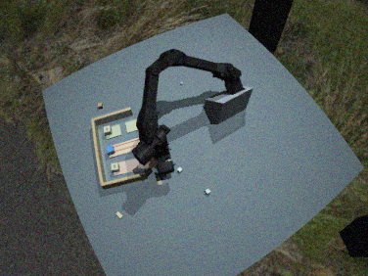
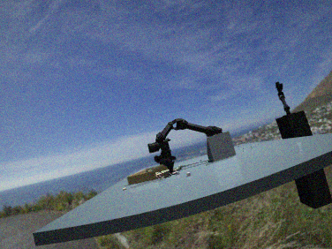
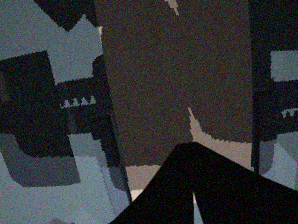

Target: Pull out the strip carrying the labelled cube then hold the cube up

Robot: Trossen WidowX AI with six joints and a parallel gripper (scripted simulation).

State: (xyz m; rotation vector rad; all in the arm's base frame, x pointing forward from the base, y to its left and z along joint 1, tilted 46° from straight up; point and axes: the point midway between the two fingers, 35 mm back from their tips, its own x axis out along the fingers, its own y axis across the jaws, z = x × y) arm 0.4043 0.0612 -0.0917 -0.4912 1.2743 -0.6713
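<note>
A green strip (image 1: pixel 115 132) with a visible gap carries a beige cube (image 1: pixel 107 130). A pale strip (image 1: pixel 128 146) with red lines has a blue cube (image 1: pixel 110 149) at its far end. A pink strip (image 1: pixel 122 168) carries another beige cube (image 1: pixel 115 167). Both beige cubes show small dark marks, too small to read. The arm hides the near ends of the pale and pink strips. My gripper (image 2: pixel 171 170) (image 3: pixel 187 153) is shut and empty, pointing down low at the tray's open side. In the wrist view its tips are over a wide, shaded brownish-pink strip (image 3: pixel 175 80).
A wooden-walled tray (image 1: pixel 98 159) surrounds the strips, open toward the arm. Small loose blocks stand outside it: an orange one (image 1: pixel 100 105), a tan one (image 1: pixel 119 214), a pale one (image 1: pixel 179 169) by the gripper and a white one (image 1: pixel 207 191). The grey arm base (image 1: pixel 229 107) stands farther back.
</note>
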